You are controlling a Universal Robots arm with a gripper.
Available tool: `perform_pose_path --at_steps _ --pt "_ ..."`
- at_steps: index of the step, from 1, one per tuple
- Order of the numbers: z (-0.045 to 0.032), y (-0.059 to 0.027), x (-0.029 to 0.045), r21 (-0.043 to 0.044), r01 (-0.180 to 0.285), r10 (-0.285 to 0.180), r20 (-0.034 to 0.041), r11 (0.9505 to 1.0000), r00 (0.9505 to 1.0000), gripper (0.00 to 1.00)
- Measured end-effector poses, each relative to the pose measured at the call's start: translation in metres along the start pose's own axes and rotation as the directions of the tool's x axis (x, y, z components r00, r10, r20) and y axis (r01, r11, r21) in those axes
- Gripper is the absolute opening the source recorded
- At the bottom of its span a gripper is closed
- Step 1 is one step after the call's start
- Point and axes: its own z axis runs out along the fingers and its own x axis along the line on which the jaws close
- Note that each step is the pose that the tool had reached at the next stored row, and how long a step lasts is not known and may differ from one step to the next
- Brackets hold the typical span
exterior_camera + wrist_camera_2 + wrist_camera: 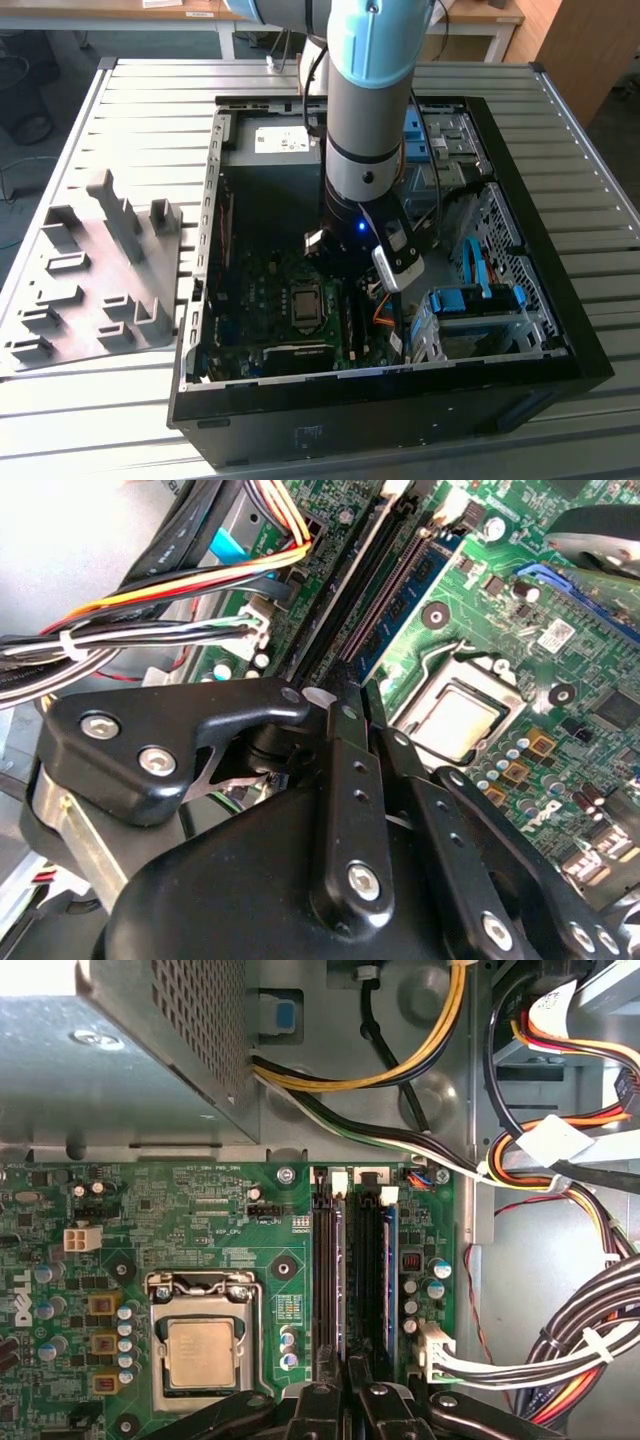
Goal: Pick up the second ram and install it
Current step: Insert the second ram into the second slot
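While the claw (345,1400) pinches the second ram (368,1280) edgewise, its long axis runs along the motherboard's memory slots (330,1280) directly beneath.

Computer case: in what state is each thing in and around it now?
computer case, lying flat, side open
processor socket, latched shut, chip bare, no cooler on it
tool, low inside the case, right over the memory slots
memory slots, whether a stick is seated cannot be told

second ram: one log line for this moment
gripper low inside pc case | over memory slots beside cpu socket | second ram upright at slots, in line with gripper | seating: cannot tell
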Motion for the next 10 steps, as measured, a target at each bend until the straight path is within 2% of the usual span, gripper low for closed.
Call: perform_pose_path --at_steps 10 --pt "0.0055 0.0002 -0.0003 0.0 0.002 -0.002 -0.0003 1.0 1.0 0.14"
